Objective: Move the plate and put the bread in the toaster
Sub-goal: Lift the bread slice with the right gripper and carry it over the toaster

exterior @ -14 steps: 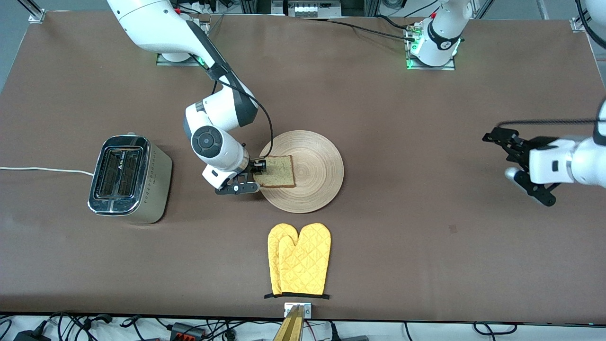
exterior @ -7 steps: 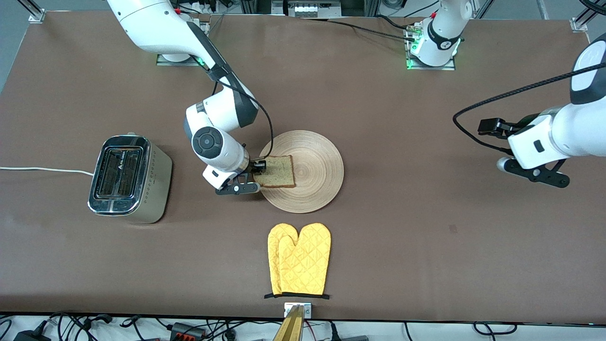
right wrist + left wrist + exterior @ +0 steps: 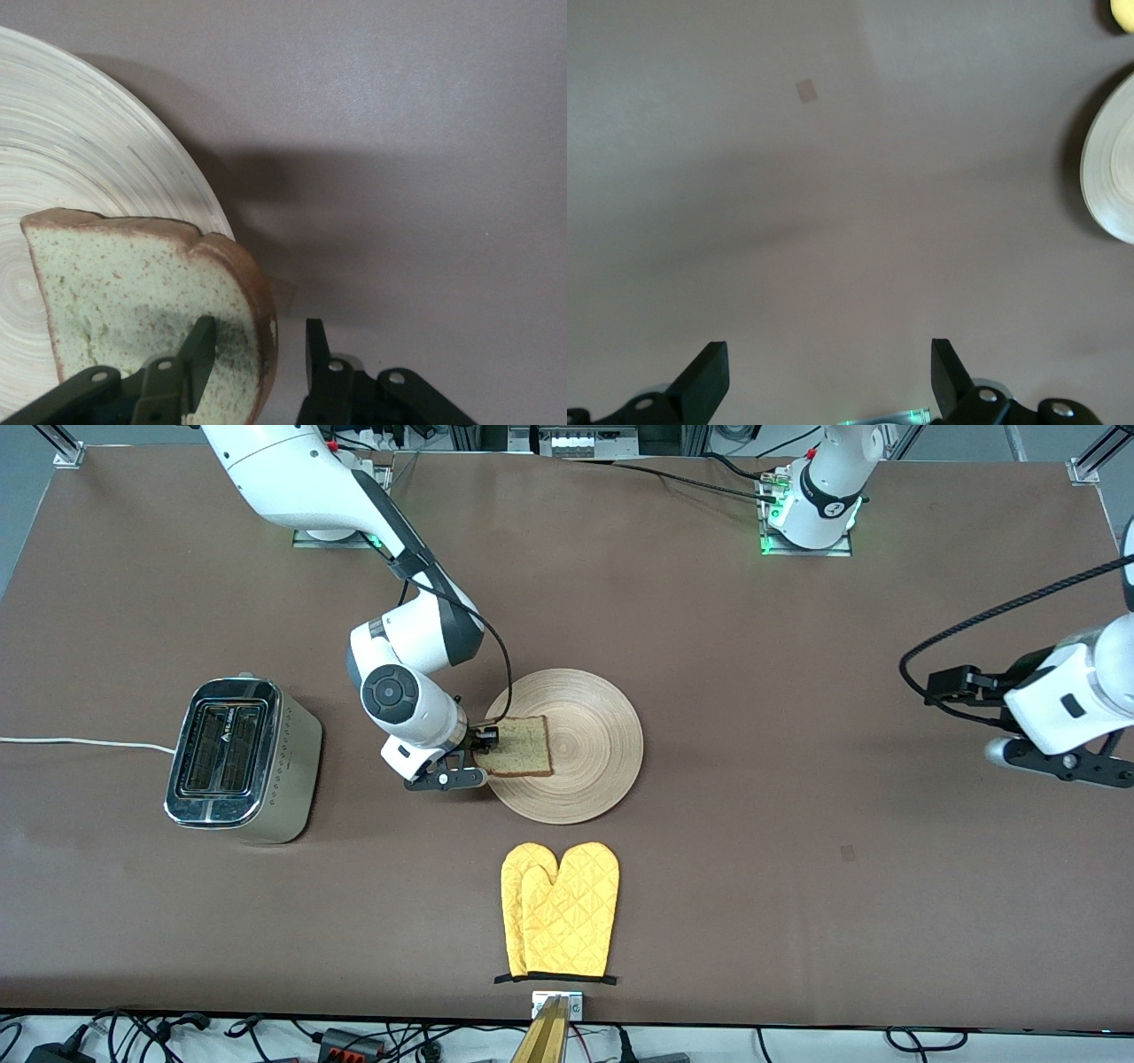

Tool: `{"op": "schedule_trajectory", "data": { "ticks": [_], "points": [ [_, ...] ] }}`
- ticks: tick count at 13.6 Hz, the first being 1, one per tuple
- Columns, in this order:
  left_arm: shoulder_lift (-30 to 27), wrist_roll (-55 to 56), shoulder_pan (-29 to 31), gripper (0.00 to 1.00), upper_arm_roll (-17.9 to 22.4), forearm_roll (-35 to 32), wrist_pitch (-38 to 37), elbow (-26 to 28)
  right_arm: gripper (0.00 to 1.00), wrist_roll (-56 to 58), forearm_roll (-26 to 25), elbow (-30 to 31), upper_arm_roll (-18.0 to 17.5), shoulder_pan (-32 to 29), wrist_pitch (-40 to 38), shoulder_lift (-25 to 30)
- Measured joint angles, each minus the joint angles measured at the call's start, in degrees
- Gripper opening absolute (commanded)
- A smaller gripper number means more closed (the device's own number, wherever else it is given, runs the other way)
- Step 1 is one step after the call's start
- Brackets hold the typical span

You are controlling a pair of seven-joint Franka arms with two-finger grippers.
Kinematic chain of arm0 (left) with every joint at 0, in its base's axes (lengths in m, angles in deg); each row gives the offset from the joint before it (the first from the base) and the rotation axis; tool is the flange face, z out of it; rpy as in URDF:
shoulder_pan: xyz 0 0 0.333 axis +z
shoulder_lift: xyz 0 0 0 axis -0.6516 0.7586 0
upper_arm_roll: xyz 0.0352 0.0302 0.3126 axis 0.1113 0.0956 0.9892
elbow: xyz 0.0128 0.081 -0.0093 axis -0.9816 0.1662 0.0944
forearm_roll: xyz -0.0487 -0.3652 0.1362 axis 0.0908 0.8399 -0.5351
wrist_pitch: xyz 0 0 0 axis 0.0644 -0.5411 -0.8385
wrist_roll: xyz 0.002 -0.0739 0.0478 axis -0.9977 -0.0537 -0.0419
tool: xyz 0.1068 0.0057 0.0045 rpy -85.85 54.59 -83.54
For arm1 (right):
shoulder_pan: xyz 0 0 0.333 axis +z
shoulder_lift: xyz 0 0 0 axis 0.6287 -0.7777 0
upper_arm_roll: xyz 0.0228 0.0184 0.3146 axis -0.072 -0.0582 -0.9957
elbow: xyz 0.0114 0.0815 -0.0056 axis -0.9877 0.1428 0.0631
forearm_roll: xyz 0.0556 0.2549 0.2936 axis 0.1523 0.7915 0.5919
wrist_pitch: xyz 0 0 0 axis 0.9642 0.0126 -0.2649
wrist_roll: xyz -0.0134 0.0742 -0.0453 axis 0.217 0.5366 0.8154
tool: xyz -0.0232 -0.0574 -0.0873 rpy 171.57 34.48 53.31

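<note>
The bread (image 3: 518,746) lies on the light-wood plate (image 3: 589,757), at the rim toward the right arm's end. My right gripper (image 3: 469,762) is at that edge of the slice. In the right wrist view its fingers straddle the brown crust of the bread (image 3: 133,283). One finger (image 3: 199,341) is over the slice's face and the other stands apart beside it, so my right gripper (image 3: 260,328) is open and not clamped. The toaster (image 3: 239,757) stands toward the right arm's end. My left gripper (image 3: 1005,726) waits open over bare table (image 3: 826,367).
A pair of yellow oven mitts (image 3: 558,908) lies nearer to the front camera than the plate. The toaster's white cord (image 3: 80,741) runs off the table's edge. The plate's rim (image 3: 1112,168) shows in the left wrist view.
The left arm has swung and turned its hand farther toward its own end of the table. The right gripper's fingers have drawn closer together around the bread's edge.
</note>
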Motion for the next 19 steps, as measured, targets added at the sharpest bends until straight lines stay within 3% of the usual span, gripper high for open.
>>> {"op": "schedule_trajectory", "data": {
  "ticks": [1, 3, 10, 11, 15, 19],
  "points": [
    [0.00, 0.00, 0.14, 1.00, 0.03, 0.00, 0.36, 0.00, 0.08, 0.00, 0.04, -0.02, 0.00, 0.03, 0.03, 0.00],
    [0.00, 0.03, 0.13, 1.00, 0.01, 0.00, 0.66, 0.00, 0.00, -0.01, 0.05, -0.03, 0.04, 0.04, 0.02, 0.00],
    [-0.57, 0.14, -0.27, 1.00, 0.29, -0.02, 2.94, 0.23, 0.00, 0.00, 0.05, -0.96, 0.10, 0.10, -0.01, -0.01],
    [-1.76, 0.16, -1.32, 1.00, 1.79, 0.04, 5.23, 1.53, 0.00, 0.01, 0.05, -1.09, 0.10, 0.11, -0.01, 0.00],
    [-10.20, 0.25, -11.74, 1.00, 16.89, 5.75, 10.54, 11.30, 0.00, 0.03, 0.05, -2.44, 0.06, 0.36, -0.33, 0.08],
    [-18.31, 4.00, -16.87, 1.00, 23.74, 7.33, 10.74, 21.47, 0.00, 0.03, 0.04, -7.24, 0.06, 0.59, -6.24, 1.14]
  ]
}}
